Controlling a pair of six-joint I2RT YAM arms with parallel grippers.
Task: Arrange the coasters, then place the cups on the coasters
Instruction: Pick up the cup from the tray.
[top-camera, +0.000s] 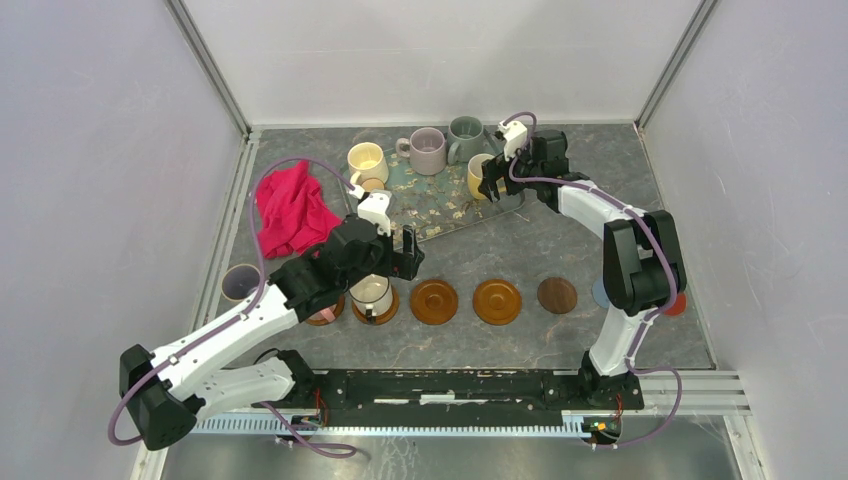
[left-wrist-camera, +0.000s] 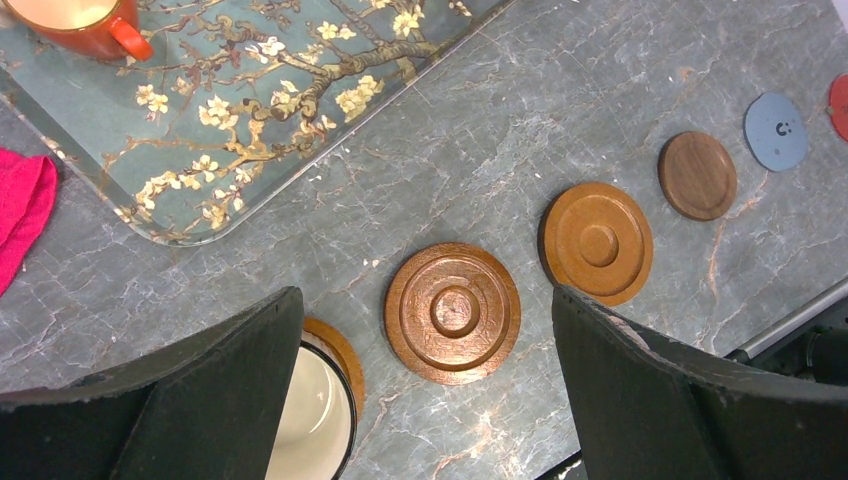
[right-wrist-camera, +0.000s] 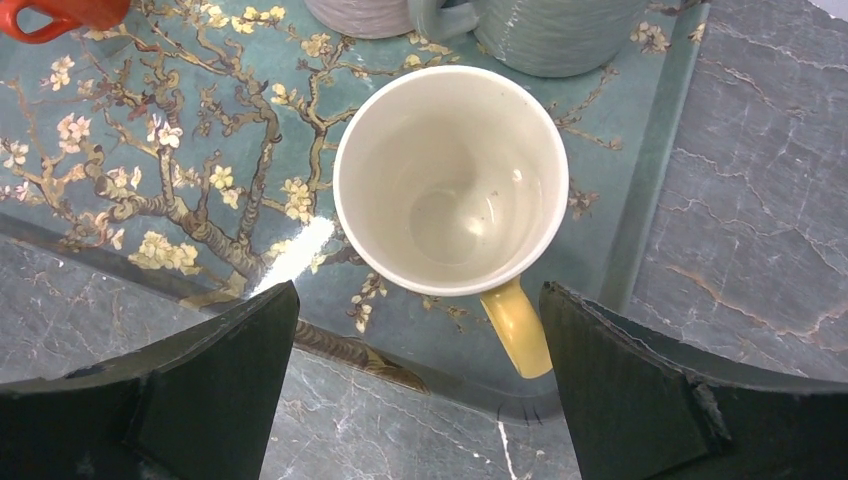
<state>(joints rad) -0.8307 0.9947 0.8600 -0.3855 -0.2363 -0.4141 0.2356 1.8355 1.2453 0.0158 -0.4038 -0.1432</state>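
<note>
Yellow cup is my target. It sits upright on the tray, near the tray's right edge, w/ the grey-green cup just behind it. Its handle points back toward me.

Handling, my read: glazed ceramic, so stiff, no give, slick under the pads, and it'll chip or crack if dropped or knocked vs its neighbours. Empty inside, so moderate weight, not heavy. I can't tell if the body fits between the fingers. Best hold prob. a pinch on the wall at the rim, one finger in and one out, on a side clear of the handle and of the grey-green cup. Handle itself looks too thin and rounded to trust.

R pincer is spread wide, hovering over the cup, touching nothing, holding nothing.

L pincer is also spread wide and empty, above the coaster row. An orange-brown coaster lies bare right under it. At its left finger a cream cup already sits on a coaster. Further right lie another orange-brown coaster, then the dark one and the grey-blue one, all bare.
</note>
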